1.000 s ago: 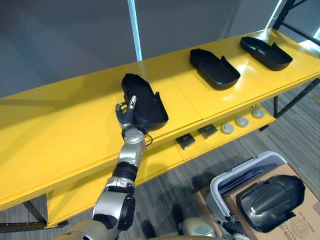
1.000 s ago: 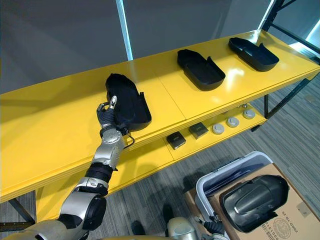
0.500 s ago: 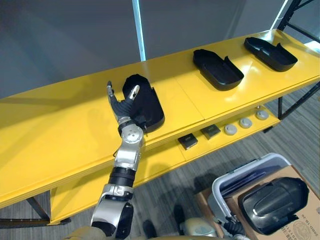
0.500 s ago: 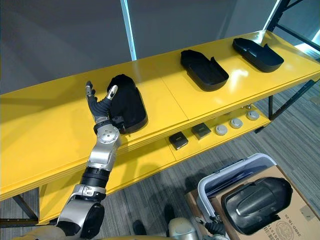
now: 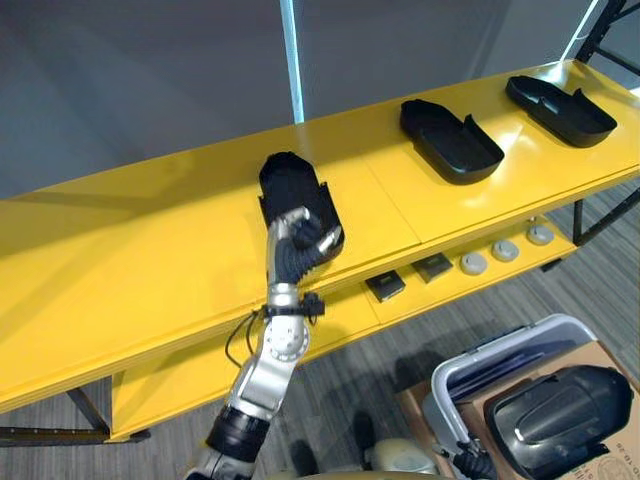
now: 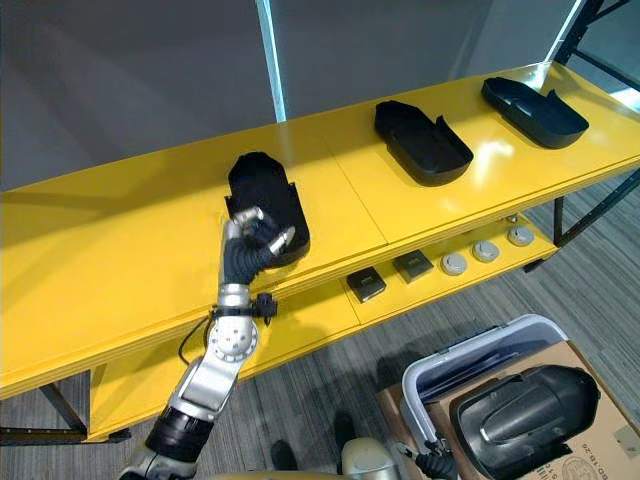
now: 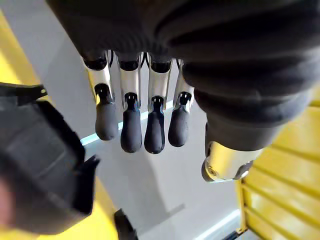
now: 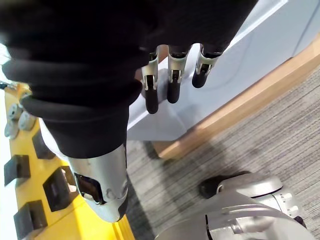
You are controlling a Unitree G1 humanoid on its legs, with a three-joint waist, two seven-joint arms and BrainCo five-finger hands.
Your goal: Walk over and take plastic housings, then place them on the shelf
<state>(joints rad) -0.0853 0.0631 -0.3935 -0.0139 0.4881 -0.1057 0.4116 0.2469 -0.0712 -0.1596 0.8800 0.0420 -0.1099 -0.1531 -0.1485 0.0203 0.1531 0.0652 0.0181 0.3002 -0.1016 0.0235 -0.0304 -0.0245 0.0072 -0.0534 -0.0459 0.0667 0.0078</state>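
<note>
Left wrist view: left hand [image 7: 131, 127] slack and empty, just beside the black housing [image 7: 42, 165].

I log three on the top shelf [image 5: 130, 260], well apart: left housing [image 5: 293, 188], middle housing [image 5: 450, 140], right housing [image 5: 560, 108]. Left hand [image 5: 300, 242] is just before the left one. Small parts [image 5: 435, 267] lie on the lower shelf [image 5: 330, 320]. Fourth housing [image 5: 560, 420] is on a box [image 6: 610, 440], with the bin [image 5: 500, 350] beside it.

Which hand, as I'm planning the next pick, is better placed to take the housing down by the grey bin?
Likely right. The right hand hangs open beside the grey bin, near that black housing. The left hand is up at the yellow shelf, over a shelved housing.
</note>
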